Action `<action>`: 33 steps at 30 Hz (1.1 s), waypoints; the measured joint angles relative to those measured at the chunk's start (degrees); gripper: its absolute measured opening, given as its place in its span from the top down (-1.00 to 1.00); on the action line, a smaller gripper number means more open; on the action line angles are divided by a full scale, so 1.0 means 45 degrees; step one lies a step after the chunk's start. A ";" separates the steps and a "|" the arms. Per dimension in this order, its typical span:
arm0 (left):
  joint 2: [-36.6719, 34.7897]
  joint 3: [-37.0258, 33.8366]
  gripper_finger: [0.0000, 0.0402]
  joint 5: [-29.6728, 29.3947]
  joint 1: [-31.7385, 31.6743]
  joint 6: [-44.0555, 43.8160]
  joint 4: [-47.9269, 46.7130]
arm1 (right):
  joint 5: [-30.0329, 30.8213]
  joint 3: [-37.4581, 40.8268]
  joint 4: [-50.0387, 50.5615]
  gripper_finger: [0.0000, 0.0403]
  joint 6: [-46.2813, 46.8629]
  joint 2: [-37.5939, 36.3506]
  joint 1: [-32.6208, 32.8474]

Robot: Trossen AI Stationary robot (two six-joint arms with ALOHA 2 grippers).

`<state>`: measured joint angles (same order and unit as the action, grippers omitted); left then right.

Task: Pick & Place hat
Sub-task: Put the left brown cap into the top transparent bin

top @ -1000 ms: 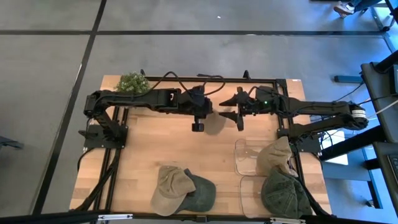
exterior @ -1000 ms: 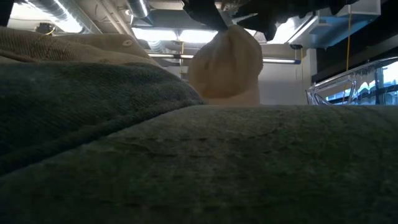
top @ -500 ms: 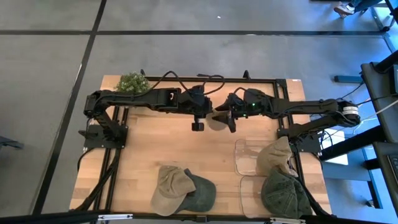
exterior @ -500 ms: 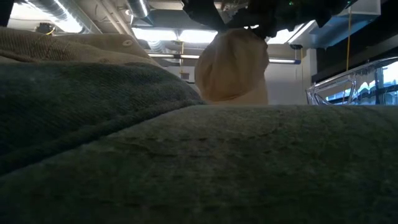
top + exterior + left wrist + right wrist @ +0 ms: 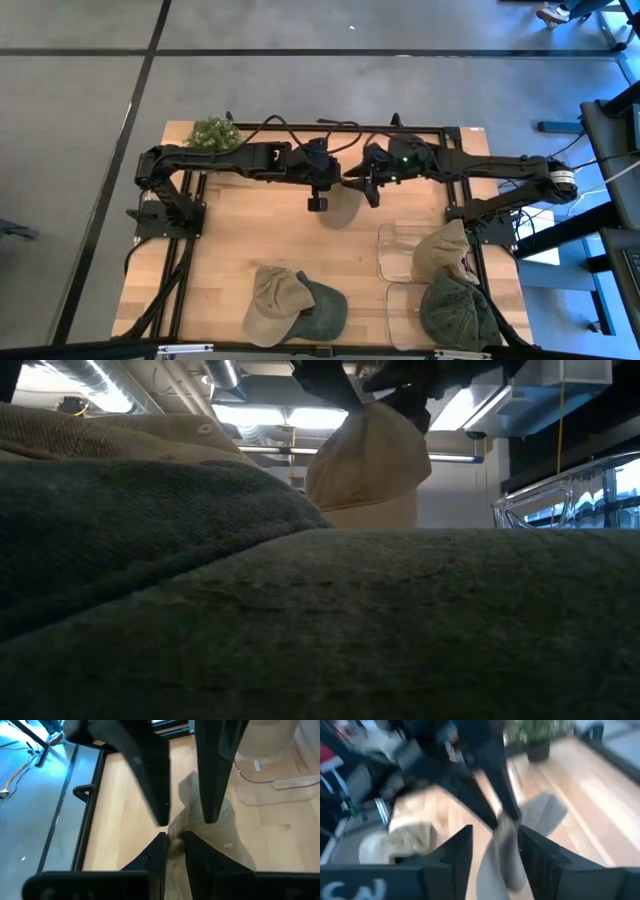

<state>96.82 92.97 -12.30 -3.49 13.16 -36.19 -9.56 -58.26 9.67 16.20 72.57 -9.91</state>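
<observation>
Left jaws (image 5: 175, 840) clench a tan hat (image 5: 368, 465) above the desk (image 5: 260, 225); right jaws (image 5: 352, 182), parted, straddle it.

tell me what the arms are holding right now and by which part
The left gripper pinches a tan hat by a bunched fold of its fabric; the right gripper straddles the same hat, fingers not clearly shut.

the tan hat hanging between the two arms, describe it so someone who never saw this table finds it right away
Start at the wooden table and go to its far middle, where the left gripper and right gripper meet. The tan hat hangs there, pinched by the left gripper. Unlike every other hat, it is lifted off the wood.
</observation>
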 joint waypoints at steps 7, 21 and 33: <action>0.0000 -0.0005 0.79 0.0006 0.0017 0.0002 0.0002 | -0.0228 -0.2180 0.3478 0.43 -0.0729 0.1179 0.0000; -0.0005 -0.0005 0.79 0.0044 0.0015 -0.0032 -0.0012 | -0.0894 -0.5942 0.7834 0.44 -0.3106 0.3417 0.0000; -0.0005 -0.0005 0.77 0.0050 0.0019 -0.0023 -0.0009 | -0.0848 -0.6061 0.8014 0.94 -0.3318 0.3738 0.0000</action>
<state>96.79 92.95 -12.08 -3.40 13.05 -36.23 -13.38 -85.54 45.74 1.27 89.39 -9.91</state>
